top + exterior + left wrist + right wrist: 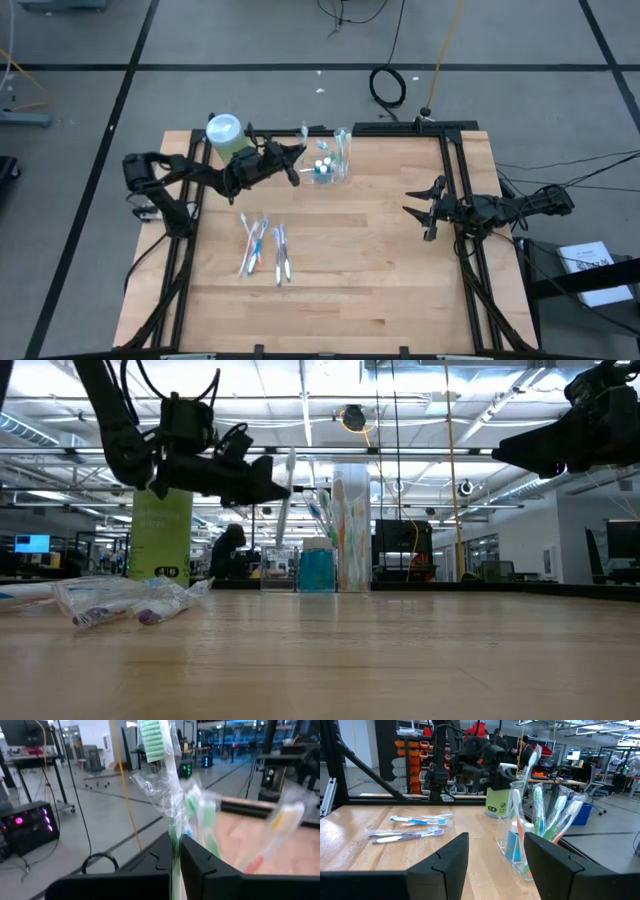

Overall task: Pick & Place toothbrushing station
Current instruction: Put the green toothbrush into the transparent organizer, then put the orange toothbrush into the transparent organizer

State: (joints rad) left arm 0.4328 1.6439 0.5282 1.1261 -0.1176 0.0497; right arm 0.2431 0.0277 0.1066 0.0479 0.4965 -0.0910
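Wrapped toothbrushes (pixel 125 603) lie closest in the low view, loose on the desk (pixel 350 270), each in crinkly clear film; from above they form two small bundles on the left half, thin white handles with blue and orange bits. Desk is pale wood planks, smooth, with a black metal frame around it.

Left gripper (pixel 297 165) sits over the back-left part of the desk, beside the light-green bottle (pixel 226 136), which is cylindrical with a white cap. Its dark fingers are pinched together on a wrapped toothbrush (pixel 165 765): green-and-white bristle head up, film bunched round the neck, handle running down between the fingers. In the low view that brush (pixel 287 490) is raised above the desk, roughly upright.

Toothbrushing station (pixel 332 160) stands at the back edge of the desk, near the middle, just beside the left gripper. Small clear plastic holder, rectangular, thin see-through walls with upright compartments. Several brushes stand in it, heads up, green, white and orange handles leaning outward; something blue sits low inside.

Right gripper (pixel 425 213) hangs at the right side of the desk, well apart from the station, fingers spread apart, nothing between them.
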